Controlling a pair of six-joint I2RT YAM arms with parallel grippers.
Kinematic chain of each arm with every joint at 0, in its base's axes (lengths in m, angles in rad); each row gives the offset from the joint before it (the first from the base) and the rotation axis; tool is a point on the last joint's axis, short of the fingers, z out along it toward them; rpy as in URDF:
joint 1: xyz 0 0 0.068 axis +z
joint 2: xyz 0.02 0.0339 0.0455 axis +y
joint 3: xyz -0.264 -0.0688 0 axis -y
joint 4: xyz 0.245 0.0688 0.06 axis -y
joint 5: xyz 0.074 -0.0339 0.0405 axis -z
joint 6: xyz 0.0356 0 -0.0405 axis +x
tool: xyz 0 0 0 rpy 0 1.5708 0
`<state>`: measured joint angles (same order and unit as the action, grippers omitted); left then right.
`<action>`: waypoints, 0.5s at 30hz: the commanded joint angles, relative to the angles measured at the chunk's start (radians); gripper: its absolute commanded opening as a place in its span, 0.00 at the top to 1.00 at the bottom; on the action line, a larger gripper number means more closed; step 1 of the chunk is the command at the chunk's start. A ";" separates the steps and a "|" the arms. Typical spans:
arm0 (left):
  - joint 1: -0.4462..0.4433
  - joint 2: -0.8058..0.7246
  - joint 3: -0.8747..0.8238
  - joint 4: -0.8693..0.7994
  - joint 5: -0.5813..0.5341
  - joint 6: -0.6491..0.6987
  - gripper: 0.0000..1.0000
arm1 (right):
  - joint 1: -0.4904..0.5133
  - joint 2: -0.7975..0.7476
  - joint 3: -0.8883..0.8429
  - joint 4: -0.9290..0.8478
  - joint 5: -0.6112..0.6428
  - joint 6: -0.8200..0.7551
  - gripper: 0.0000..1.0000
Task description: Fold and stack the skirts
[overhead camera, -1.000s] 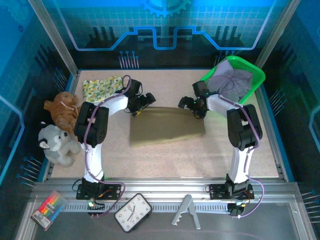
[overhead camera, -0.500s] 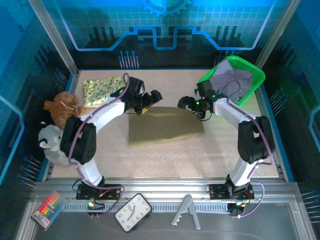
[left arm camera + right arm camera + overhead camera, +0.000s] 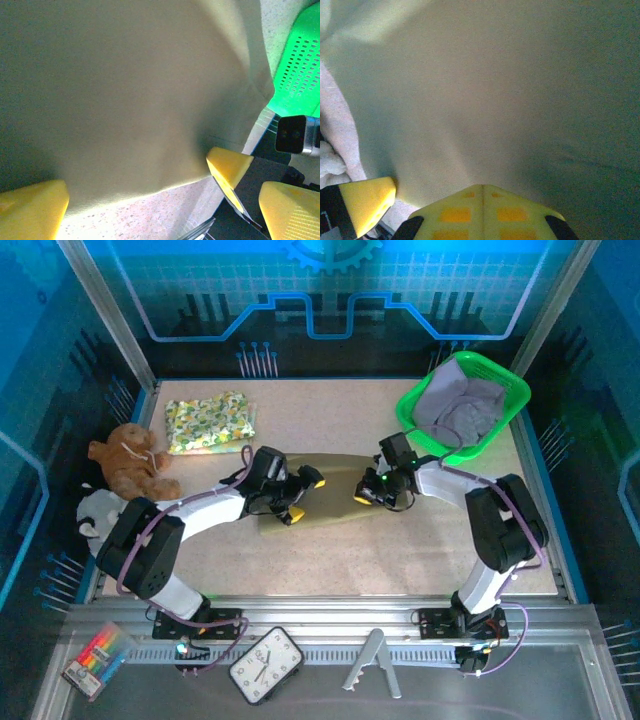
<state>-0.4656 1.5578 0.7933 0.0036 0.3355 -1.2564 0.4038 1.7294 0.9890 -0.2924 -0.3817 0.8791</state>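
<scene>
The right gripper (image 3: 364, 496) sits just right of the middle of the top view, and its two yellow fingers (image 3: 460, 212) are pressed tight together. Their tips touch the right edge of the olive skirt (image 3: 335, 490), but I cannot tell if any cloth is caught between them. The left gripper (image 3: 304, 496) is just left of the middle and is spread wide, with one yellow finger up on the skirt and the other down by the skirt's near edge. It holds nothing. The olive skirt lies flat on the table (image 3: 400, 550) between the two grippers, in the middle of the frame. The flowery skirt (image 3: 208, 420) lies folded in the upper left, close to the left arm. The grey skirt (image 3: 465, 410) is bunched up inside the green basket (image 3: 430, 380) in the upper right, near the right arm. A brown toy (image 3: 130, 460) and a grey toy (image 3: 95, 515) sit at the left edge.
</scene>
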 commanded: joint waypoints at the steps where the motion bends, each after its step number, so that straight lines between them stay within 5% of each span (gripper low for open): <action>1: 0.011 0.028 -0.019 -0.061 -0.070 0.034 0.01 | -0.005 0.061 -0.008 -0.002 0.025 -0.017 1.00; 4: 0.035 0.051 -0.042 -0.175 -0.165 0.105 0.01 | -0.021 0.074 -0.011 -0.041 0.080 -0.056 1.00; 9: 0.073 0.081 -0.115 -0.158 -0.161 0.120 0.01 | -0.076 0.050 -0.034 -0.111 0.157 -0.128 1.00; 15: 0.074 0.097 -0.123 -0.149 -0.155 0.117 0.01 | -0.162 0.025 -0.061 -0.147 0.199 -0.197 0.79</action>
<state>-0.4137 1.5894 0.7361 -0.0177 0.2672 -1.1759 0.2974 1.7702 0.9649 -0.3660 -0.2874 0.7406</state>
